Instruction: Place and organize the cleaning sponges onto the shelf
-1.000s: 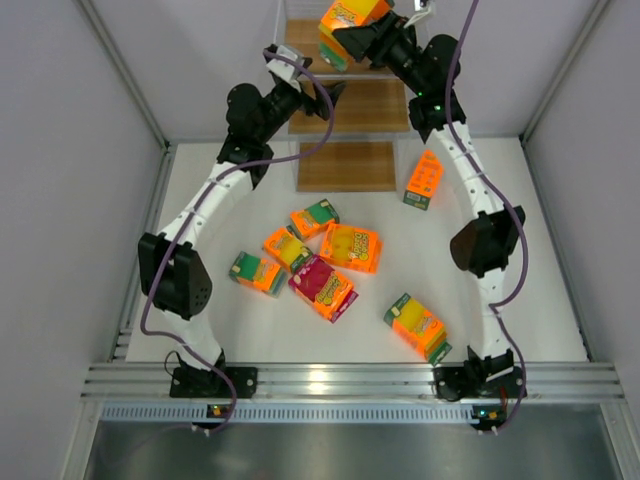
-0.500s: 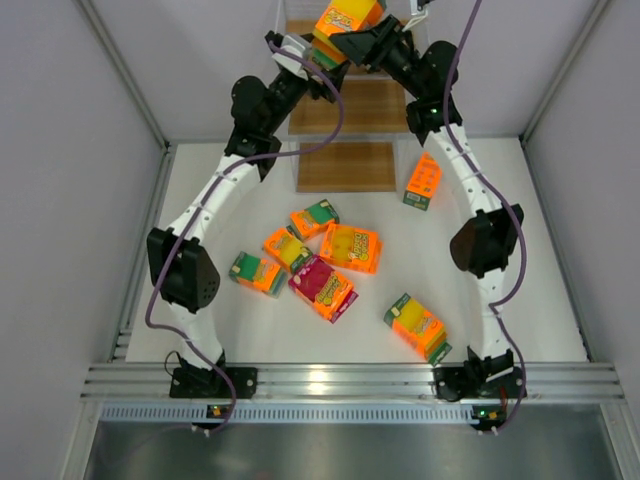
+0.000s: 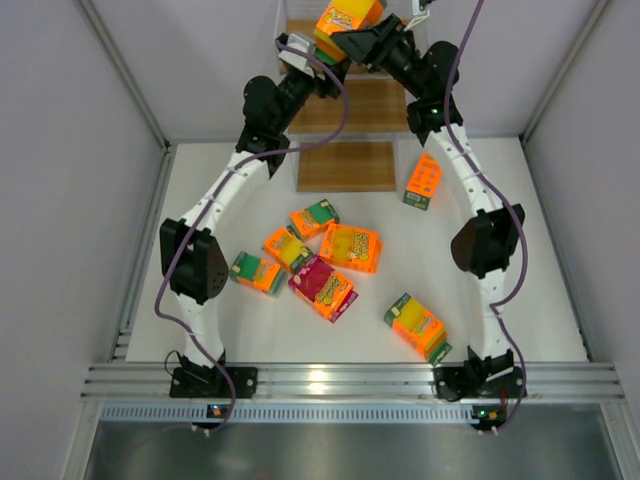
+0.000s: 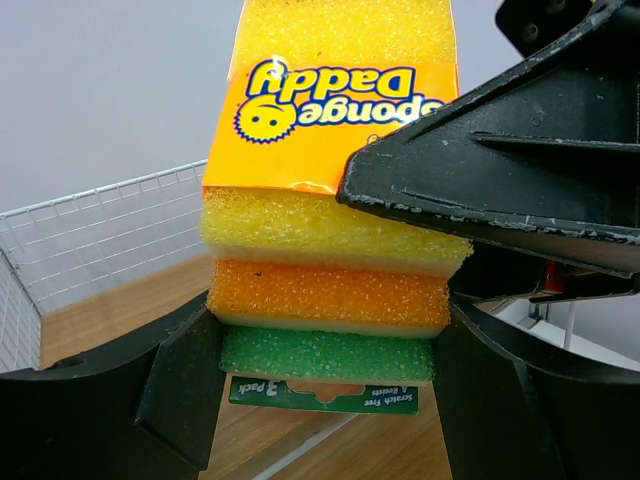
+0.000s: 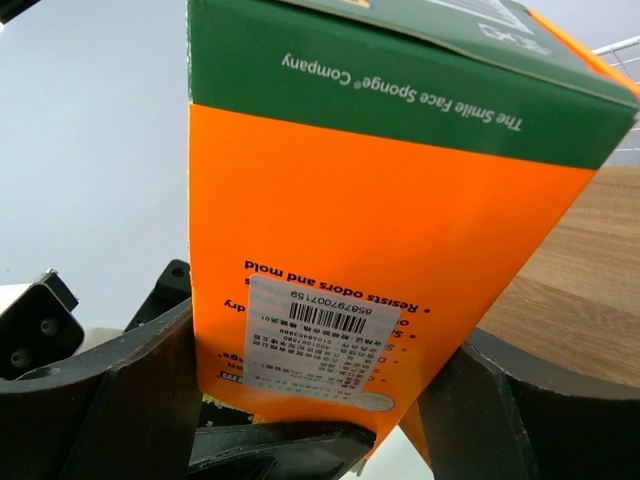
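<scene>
One cleaning sponge pack, orange wrapped with yellow, orange and green layers, hangs over the top tier of the wooden shelf. My right gripper is shut on it; the right wrist view shows its barcode face between the right gripper's jaws. My left gripper grips the same pack's green lower end, the left gripper's jaws pressed on both sides. A right finger crosses above. Several more packs lie on the table, such as a magenta one.
Other packs: one standing by the shelf's right side, a cluster mid-table, one near the front right. Shelf boards sit just below the held pack. White walls and metal rails enclose the table.
My left arm has reached up and right to the shelf top, and its jaws now hold the lower end of the pack. The right gripper and pack shifted slightly.
</scene>
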Available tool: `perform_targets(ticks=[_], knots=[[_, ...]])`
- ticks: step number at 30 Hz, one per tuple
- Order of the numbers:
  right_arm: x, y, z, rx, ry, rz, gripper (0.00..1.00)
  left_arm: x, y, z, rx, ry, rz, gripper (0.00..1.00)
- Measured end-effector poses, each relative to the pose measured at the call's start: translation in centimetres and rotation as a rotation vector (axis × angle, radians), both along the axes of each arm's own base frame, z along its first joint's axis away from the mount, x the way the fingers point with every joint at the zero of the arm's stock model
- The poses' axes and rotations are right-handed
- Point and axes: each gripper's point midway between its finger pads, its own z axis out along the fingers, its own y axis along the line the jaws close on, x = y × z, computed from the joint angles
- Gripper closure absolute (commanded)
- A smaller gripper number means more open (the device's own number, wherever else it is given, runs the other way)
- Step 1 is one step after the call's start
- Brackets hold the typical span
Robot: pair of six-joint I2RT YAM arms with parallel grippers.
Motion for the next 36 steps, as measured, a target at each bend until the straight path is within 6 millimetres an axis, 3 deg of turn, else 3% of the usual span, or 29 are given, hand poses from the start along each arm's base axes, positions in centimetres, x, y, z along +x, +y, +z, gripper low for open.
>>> perform_targets(ticks=[4, 7, 18, 24, 30, 33, 36], knots=[[-0.1, -0.1, 0.0, -0.003, 0.005, -0.008, 0.18, -0.1, -0.1, 0.1, -0.032, 0.013, -0.007, 0.38], [-0.5, -0.3, 0.2, -0.012, 0.004, -0.008, 0.01, 0.1, 0.5, 0.9, -0.087, 0.014, 0.020, 0.36], [-2.5, -2.2, 1.8, -0.082, 0.011, -0.073, 0.01, 1.7, 4.4, 2.2, -0.268, 0.041, 0.177, 0.36], [-6.7, -4.0, 5.5, -0.125, -0.082, -0.117, 0.01, 2.2, 4.7, 2.0, -0.304, 0.051, 0.223, 0.34], [-10.1, -6.3, 8.2, -0.167, -0.171, -0.208, 0.01, 3.3, 4.1, 0.1, -0.276, 0.064, 0.283, 0.31], [-10.4, -6.8, 8.9, -0.179, -0.204, -0.244, 0.01, 3.3, 4.1, 0.4, -0.280, 0.054, 0.299, 0.26], [-9.8, -7.0, 8.0, -0.205, -0.181, -0.267, 0.01, 3.3, 3.9, 0.3, -0.276, 0.053, 0.307, 0.06]])
